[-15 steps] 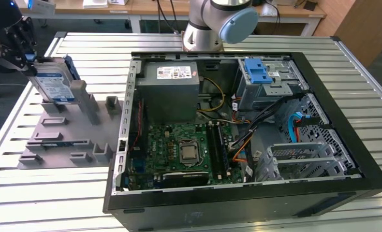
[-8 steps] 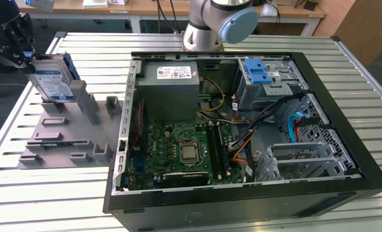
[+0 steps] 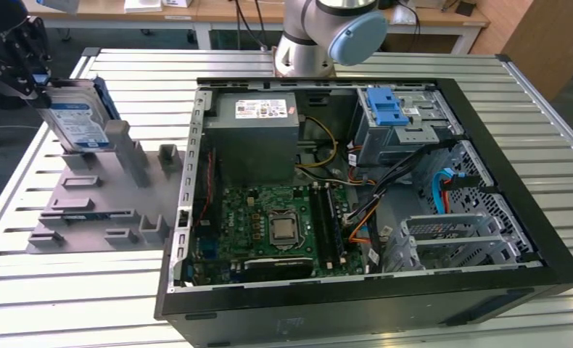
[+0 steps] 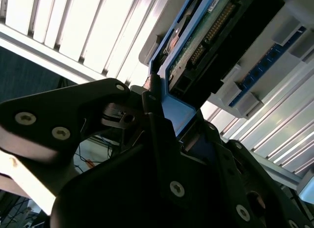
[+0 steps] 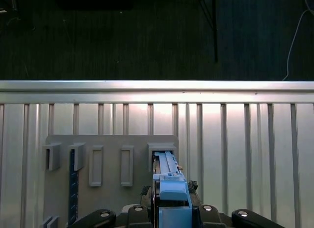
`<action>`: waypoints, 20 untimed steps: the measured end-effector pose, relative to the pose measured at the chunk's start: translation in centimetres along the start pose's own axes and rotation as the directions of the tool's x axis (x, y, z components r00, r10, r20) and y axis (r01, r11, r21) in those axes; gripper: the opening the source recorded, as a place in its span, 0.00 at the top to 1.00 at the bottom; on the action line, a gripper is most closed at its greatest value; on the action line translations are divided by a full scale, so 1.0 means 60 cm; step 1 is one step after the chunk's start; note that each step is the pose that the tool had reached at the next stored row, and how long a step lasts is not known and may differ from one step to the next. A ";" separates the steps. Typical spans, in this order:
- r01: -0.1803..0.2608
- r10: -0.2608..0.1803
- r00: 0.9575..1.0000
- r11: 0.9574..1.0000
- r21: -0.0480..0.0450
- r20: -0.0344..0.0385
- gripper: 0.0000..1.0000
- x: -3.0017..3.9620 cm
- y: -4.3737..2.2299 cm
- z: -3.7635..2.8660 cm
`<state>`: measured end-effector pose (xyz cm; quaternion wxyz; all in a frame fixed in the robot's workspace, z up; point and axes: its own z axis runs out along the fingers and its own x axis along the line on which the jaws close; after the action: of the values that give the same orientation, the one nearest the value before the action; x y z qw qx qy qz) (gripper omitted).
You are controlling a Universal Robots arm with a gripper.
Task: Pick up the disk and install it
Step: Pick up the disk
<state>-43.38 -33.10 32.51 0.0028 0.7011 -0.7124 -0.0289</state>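
On the slatted metal table (image 3: pixel 74 304), the flat silver, blue-railed disk (image 3: pixel 77 119) is clamped by the black gripper (image 3: pixel 35 74). A vertical lift out of the grey slotted rack (image 3: pixel 103 210) is judged best.

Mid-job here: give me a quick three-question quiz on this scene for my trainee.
1. True or false: the disk already sits inside the computer case.
2. The tool is closed on: A) the disk B) the power supply C) the motherboard.
3. Fill in: the disk stands ___ at the grey rack.
Key: 1 false; 2 A; 3 upright.
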 end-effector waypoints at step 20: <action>0.000 0.000 1.000 1.000 0.000 0.000 0.63 -0.001 0.001 -0.021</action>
<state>-43.38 -33.08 33.77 0.0028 0.7012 -0.7124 -0.0289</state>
